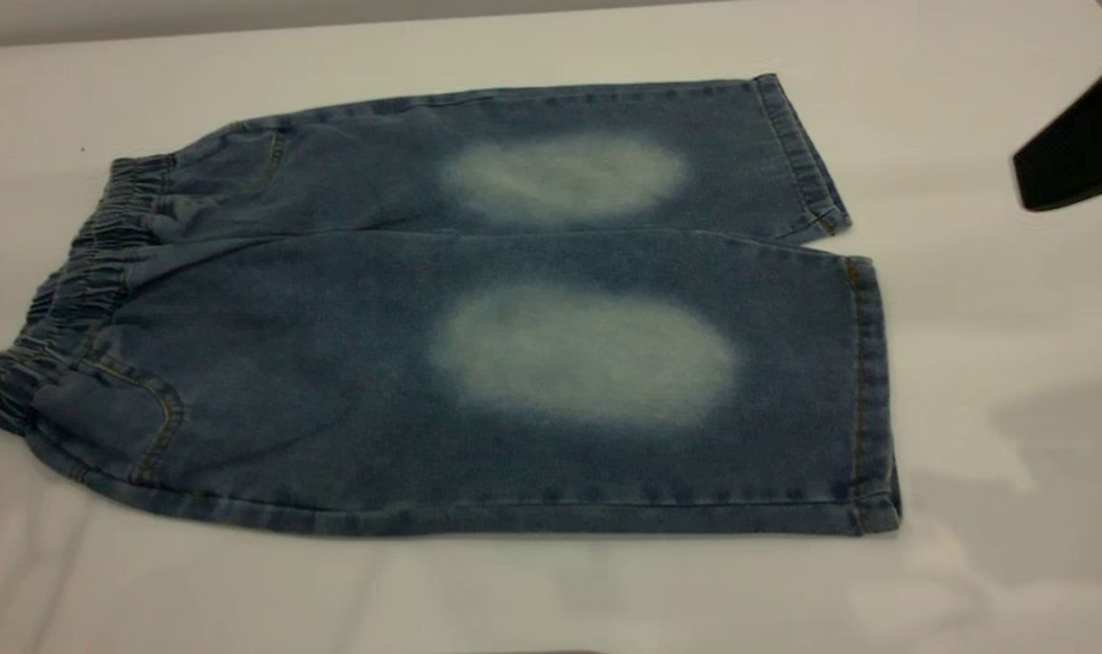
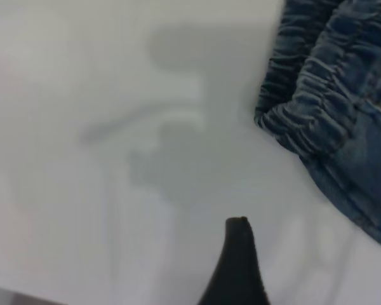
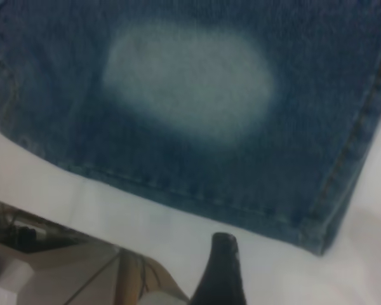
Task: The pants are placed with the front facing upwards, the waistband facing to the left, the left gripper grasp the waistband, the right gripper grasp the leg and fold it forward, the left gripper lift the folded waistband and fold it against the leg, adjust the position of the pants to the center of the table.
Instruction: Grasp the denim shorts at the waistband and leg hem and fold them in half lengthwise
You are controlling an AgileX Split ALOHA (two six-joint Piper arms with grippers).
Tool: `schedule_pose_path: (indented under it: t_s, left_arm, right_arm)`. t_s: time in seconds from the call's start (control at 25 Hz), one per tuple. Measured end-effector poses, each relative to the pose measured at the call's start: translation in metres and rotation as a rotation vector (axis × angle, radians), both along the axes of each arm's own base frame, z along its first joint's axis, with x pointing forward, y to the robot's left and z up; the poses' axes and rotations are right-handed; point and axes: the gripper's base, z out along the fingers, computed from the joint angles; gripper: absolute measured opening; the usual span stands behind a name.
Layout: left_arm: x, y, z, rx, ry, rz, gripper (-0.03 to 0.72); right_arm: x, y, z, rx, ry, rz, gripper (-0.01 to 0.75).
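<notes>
Plain smooth white desk (image 1: 968, 363), slightly glossy. The pants (image 1: 514, 345) lie flat mid-desk, unfolded: soft faded denim, a pale oval on each leg, tan stitching. The puckered waistband (image 1: 69, 291) points to the desk's left edge. Left gripper (image 2: 236, 267) hovers just beside it (touching nothing), right gripper (image 3: 222, 270) near the leg hem (image 3: 343, 184). Can't tell the jaws' state on either.
</notes>
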Motion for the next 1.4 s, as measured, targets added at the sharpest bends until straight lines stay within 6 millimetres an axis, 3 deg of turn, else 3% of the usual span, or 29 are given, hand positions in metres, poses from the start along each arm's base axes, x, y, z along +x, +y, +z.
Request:
schedule_pose_path:
  t_s: [0.2,0.4,0.88,1.04,1.16,1.4]
  left_arm:
    - [0.014,-0.002,-0.035,-0.043,0.042,0.043,0.550]
    - [0.026,-0.003,-0.054,-0.070,0.016,0.086,0.550]
    - [0.035,-0.004,-0.114,-0.107,0.063,0.146,0.550]
    - [0.038,-0.004,-0.124,-0.111,0.055,0.148,0.533]
    - [0.040,-0.004,-0.124,-0.113,0.043,0.149,0.448]
    - [0.046,-0.005,-0.123,-0.116,-0.015,0.133,0.110]
  right_arm:
    - [0.009,0.002,-0.006,0.032,-0.023,-0.012,0.551]
    - [0.011,0.002,-0.006,0.041,-0.038,-0.017,0.551]
    - [0.011,0.001,-0.006,0.035,-0.042,-0.019,0.551]
    - [0.011,0.001,-0.006,0.035,-0.042,-0.020,0.551]
    - [0.011,0.001,-0.006,0.035,-0.042,-0.020,0.551]
    - [0.004,0.003,-0.014,0.053,0.007,-0.018,0.551]
